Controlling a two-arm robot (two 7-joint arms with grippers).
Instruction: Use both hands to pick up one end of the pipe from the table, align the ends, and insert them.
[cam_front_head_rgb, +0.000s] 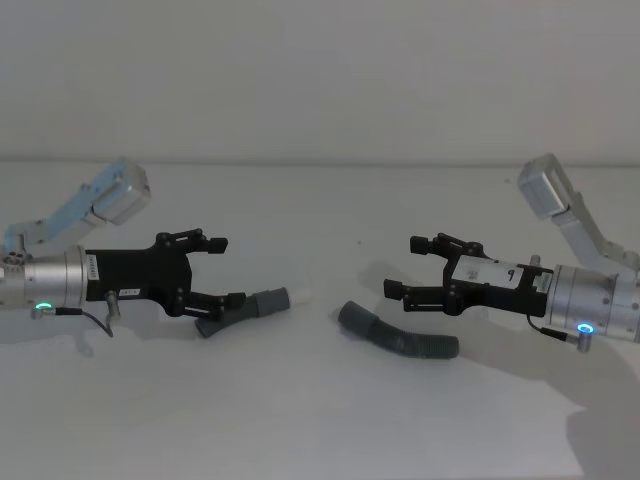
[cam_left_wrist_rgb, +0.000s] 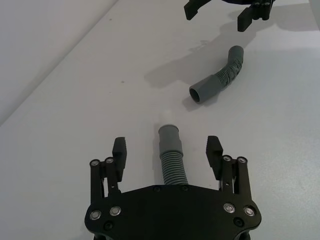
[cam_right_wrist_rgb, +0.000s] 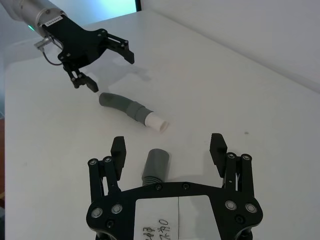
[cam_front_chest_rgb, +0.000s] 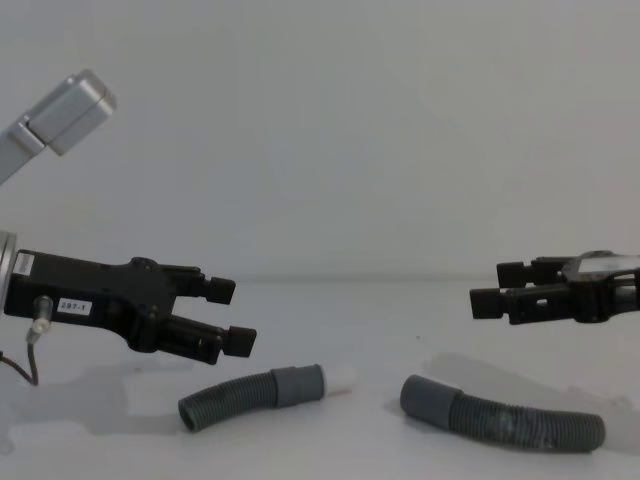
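—So, the halves?
—On the plain white matte counter (cam_front_head_rgb: 320, 435): short dark grey corrugated hose piece (cam_front_head_rgb: 240, 311) left, longer dark grey corrugated hose piece (cam_front_head_rgb: 405, 338) right, white-tipped collar (cam_front_head_rgb: 285, 297) facing smooth grey cuff (cam_front_head_rgb: 352, 314), apart.
—Next?
—Above, black plastic left gripper (cam_front_head_rgb: 230, 270) and right gripper (cam_front_head_rgb: 403, 267) hover spread wide; each should clamp behind its end.

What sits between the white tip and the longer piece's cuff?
Nothing: bare table between white tip and cuff, seen in head and chest views.
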